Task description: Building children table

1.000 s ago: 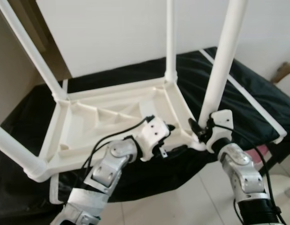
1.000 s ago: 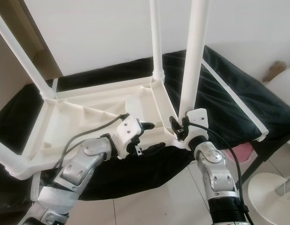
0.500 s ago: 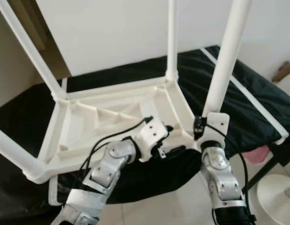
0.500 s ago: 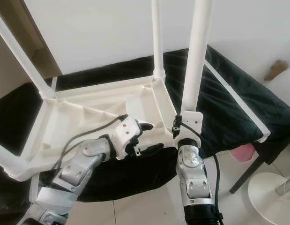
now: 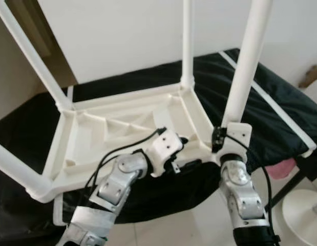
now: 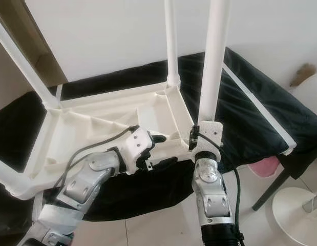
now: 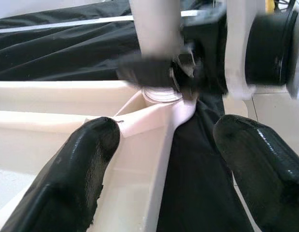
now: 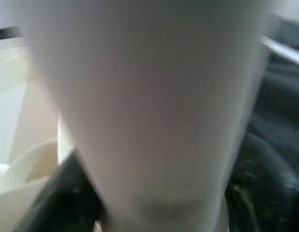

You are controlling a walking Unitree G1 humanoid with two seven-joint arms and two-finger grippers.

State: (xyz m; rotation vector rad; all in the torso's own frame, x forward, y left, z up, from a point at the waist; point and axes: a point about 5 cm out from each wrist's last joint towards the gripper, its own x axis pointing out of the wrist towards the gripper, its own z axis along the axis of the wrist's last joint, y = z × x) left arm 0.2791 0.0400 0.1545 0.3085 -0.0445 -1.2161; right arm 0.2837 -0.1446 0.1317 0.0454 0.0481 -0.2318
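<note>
An upturned white children's table (image 5: 122,128) lies on a black cloth (image 5: 271,110). At its near right corner, the fourth leg (image 5: 248,61) stands upright, clasped at its base by the right gripper (image 5: 219,139). The left gripper (image 7: 166,159), fingers spread wide, straddles the table's near rim beside it.

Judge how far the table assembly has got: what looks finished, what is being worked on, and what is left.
Done: three legs stand in the upturned table top, such as the far leg. In hand: the right end effector grips the fourth leg at its corner socket, while the left end effector straddles the rim, open. Left: seating that leg and turning the table upright.
</note>
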